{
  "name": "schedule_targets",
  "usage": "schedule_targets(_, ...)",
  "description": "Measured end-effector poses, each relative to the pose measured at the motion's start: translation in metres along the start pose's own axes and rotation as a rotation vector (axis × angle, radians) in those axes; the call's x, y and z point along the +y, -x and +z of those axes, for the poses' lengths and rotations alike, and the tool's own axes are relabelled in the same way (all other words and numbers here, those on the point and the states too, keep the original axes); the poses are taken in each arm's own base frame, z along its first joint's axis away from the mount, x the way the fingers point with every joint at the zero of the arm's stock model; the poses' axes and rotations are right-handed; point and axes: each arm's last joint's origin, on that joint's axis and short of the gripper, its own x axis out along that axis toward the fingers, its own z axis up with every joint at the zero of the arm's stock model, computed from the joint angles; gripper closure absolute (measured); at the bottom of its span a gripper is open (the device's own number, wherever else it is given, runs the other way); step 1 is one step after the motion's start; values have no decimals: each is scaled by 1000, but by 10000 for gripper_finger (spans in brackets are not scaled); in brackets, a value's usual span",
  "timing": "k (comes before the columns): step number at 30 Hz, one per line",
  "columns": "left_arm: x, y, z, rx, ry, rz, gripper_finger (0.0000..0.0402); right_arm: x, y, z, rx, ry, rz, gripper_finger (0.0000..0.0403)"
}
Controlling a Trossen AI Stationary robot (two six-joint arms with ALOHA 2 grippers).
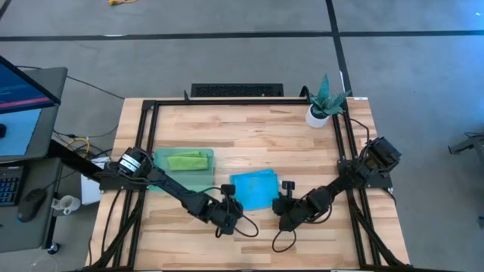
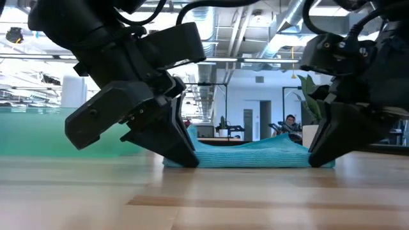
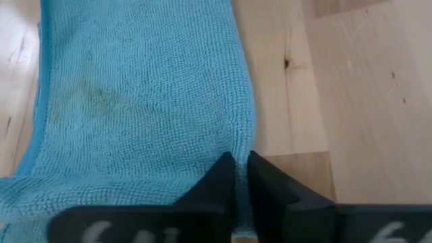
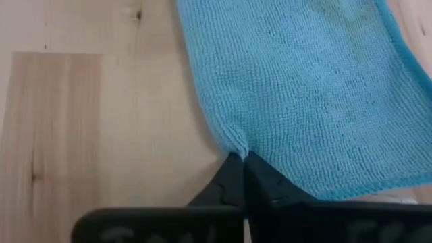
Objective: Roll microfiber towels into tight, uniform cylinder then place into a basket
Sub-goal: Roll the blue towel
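A sky-blue microfiber towel (image 1: 253,189) lies flat on the wooden table at mid-front. My left gripper (image 1: 231,209) is shut at its near left end, and my right gripper (image 1: 281,208) is shut at its near right end. In the low view the towel (image 2: 249,153) stretches between the two sets of fingers. A lime green towel (image 1: 187,160), loosely rolled, lies in the translucent teal basket (image 1: 198,180) left of the blue one. My left gripper pinches the blue towel's near edge (image 3: 246,144) between its two fingers, slanting down from the table's left and near side. The cloth puckers at the fingertips (image 3: 223,169). The towel lies on the table. My right gripper pinches the blue towel's near edge (image 4: 236,138) between its two fingers, slanting down from the table's right and near side. A small pucker runs up from the fingertips (image 4: 260,169). The towel lies flat on the wood.
A potted plant (image 1: 325,102) stands at the far right corner. Black frame rails (image 1: 151,136) run along the table's sides. Bare wood (image 1: 257,245) lies between the towel and the near edge. A desk with a monitor (image 1: 23,91) is off the left side.
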Motion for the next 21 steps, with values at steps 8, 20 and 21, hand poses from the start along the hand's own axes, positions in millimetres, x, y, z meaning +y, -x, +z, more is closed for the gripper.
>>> schedule_targets(8,2,8,9,21,41,-88,391,7,5,-3,14,-20,60,392)
schedule_targets(20,-2,44,40,99,378,-485,396,31,43,18,54,-189,471,389)
schedule_targets(21,-2,45,42,113,411,-509,396,32,43,18,57,-189,482,389)
